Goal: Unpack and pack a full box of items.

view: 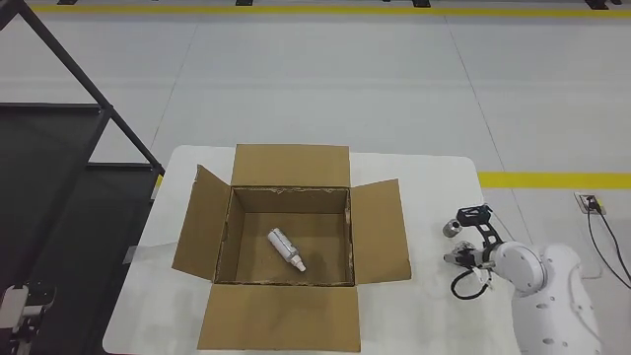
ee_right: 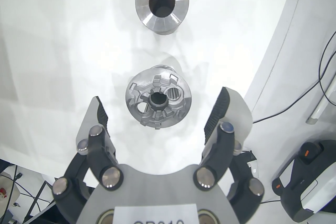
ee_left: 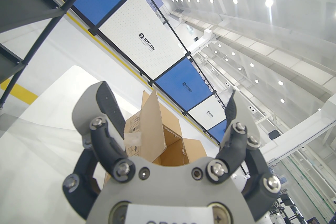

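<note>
An open cardboard box (view: 292, 247) stands mid-table with all flaps folded out. A small white bottle (view: 286, 249) lies on its floor. To the right of the box my right gripper (ee_right: 160, 107) hangs open over the white table. A notched metal hub (ee_right: 158, 101) stands between its fingertips, touching neither pad. A smooth metal cone with a bore (ee_right: 162, 7) stands just beyond it. From above, the right gripper (view: 467, 253) sits at the hub (view: 458, 256), with the cone (view: 452, 227) behind. My left gripper (ee_left: 168, 96) is open and holds nothing, tilted upward beside the box (ee_left: 155, 128).
The table (view: 414, 173) has bare surface right of the box, and its right edge (ee_right: 265, 59) runs close to the parts. A dark metal rack (view: 59, 158) stands at the left. Cables (ee_right: 323, 72) and a black-and-white device (ee_right: 302, 183) lie off the table.
</note>
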`<state>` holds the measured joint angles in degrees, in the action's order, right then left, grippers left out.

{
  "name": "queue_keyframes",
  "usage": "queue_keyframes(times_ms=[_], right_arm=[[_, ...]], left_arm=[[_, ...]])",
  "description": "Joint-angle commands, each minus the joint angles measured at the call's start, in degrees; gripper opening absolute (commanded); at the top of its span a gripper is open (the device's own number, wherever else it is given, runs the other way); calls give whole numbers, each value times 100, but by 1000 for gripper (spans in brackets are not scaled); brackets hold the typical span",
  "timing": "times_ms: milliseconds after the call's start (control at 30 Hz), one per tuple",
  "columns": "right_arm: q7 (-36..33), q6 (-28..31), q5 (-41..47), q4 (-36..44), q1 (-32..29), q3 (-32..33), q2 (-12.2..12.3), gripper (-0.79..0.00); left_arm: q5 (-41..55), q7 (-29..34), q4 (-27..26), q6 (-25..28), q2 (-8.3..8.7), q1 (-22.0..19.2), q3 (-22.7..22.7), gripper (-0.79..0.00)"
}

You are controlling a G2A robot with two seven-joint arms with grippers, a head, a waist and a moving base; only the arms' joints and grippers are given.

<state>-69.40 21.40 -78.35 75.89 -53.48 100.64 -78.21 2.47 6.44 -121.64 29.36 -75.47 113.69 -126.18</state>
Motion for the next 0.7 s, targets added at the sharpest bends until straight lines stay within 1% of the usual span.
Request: queue_keyframes(times_ms=[0, 200, 400, 600, 667], right_arm=[[47, -21, 41, -23, 12, -25, 17, -785], [178, -108, 265, 375, -159, -66, 55, -785], [275, -280, 643, 1271, -494, -85, 82, -785], [502, -604, 1059, 2779, -1015, -255, 76, -785], [638, -758, 1116, 3402, -1263, -429, 66, -785]], left_arm=[[0, 0, 0, 0, 0, 0, 0, 0], [0, 0, 0, 0, 0, 0, 0, 0], [0, 0, 0, 0, 0, 0, 0, 0], [0, 0, 0, 0, 0, 0, 0, 0], [0, 0, 0, 0, 0, 0, 0, 0]])
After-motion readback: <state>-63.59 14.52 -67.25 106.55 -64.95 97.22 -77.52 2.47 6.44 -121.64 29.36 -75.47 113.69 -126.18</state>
